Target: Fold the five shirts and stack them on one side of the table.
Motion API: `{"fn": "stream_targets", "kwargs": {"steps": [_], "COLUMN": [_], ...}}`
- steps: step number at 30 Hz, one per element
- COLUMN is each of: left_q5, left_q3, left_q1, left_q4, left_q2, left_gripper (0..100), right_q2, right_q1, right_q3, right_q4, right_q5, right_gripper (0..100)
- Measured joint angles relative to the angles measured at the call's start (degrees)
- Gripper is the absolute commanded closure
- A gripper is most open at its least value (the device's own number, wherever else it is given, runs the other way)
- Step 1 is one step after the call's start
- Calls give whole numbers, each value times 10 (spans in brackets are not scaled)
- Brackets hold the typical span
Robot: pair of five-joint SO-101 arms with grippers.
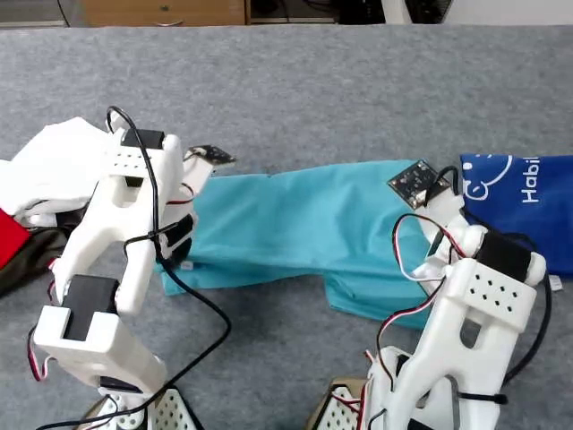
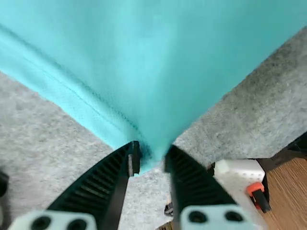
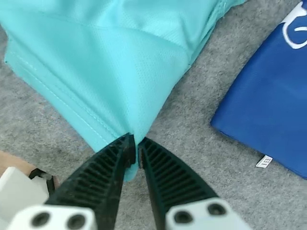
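- The grey table [image 1: 313, 81] looks felt-like to me. Cloth dragged across it may catch and bunch rather than slide flat.
- The teal shirt [image 1: 295, 224] lies spread across the middle of the table between the two arms, pinched only at its right end. If I drive one arm faster than the other, the fold will skew or the fabric will go taut and pull out of a grip.
- The blue shirt [image 1: 519, 215] lies flat on the right side, with a strip of table between it and the teal one. A wide swing of the right arm could scuff it open.
- The white shirt [image 1: 45, 170] is heaped at the left edge beside the left arm, where a link or cable could snag it.
- The left claw [image 2: 152, 155] is opening, with only its tips around a hem corner of the teal shirt. I judge that the likelier slip.
- The right claw [image 3: 136, 141] is pinched almost closed on another thin teal corner, so a jerk could free it.
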Motion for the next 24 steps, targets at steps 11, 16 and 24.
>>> {"fn": "stream_targets", "kwargs": {"steps": [11,16,24], "left_q5": [-25,-25,84], "left_q3": [6,-12,-155], "left_q1": [0,0,-38], "left_q4": [24,27,-37], "left_q2": [-1,-1,-1], "left_gripper": [843,844,975], "right_q2": [0,0,31], "right_q1": [0,0,-15], "right_q3": [0,-47,-110], "right_q4": [4,24,-99], "right_q5": [0,0,-49], "right_gripper": [797,797,998]}}
